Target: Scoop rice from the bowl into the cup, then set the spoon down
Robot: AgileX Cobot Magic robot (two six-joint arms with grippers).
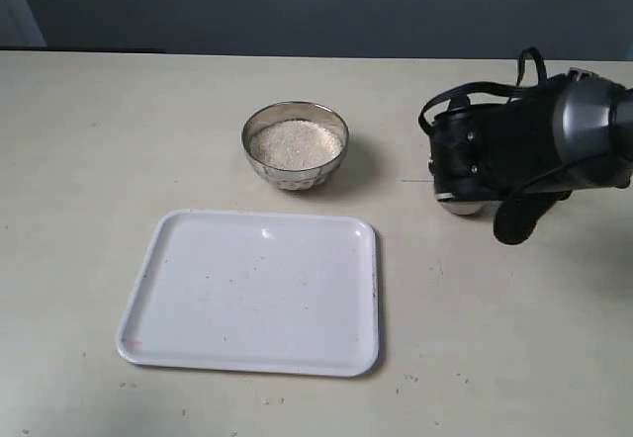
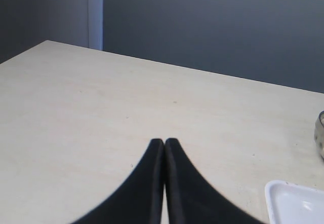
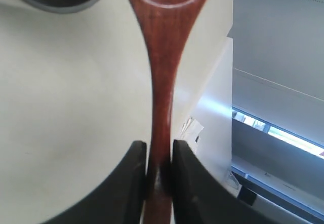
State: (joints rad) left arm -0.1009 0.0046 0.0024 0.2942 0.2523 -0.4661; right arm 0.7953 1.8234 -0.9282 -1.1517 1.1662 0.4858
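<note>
Provisionally, risk of rice [image 1: 295, 143], now heaped in bowl [image 1: 295, 176] beyond tray [image 1: 198, 289], scattering over table [image 1: 99, 131] on the way to cup [image 1: 461, 206], well apart, through rolling of slim spoon [image 3: 162, 77] handle in a two-point hold; risk also of tipping cup, close under right arm [image 1: 584, 121], through a knock on its rim. Left gripper [image 2: 164, 142] shut tight, fingertips [image 2: 152, 158] touching, holding nothing. Right gripper [image 3: 159, 150] closed narrowly on spoon handle, oval end near cup, no rice on visible part

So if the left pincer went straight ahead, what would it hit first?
Probably nothing: the shut left pincer points across bare table toward its far edge. The bowl and white tray sit off to one side. Its tilt is unclear; it might graze the tabletop.
</note>
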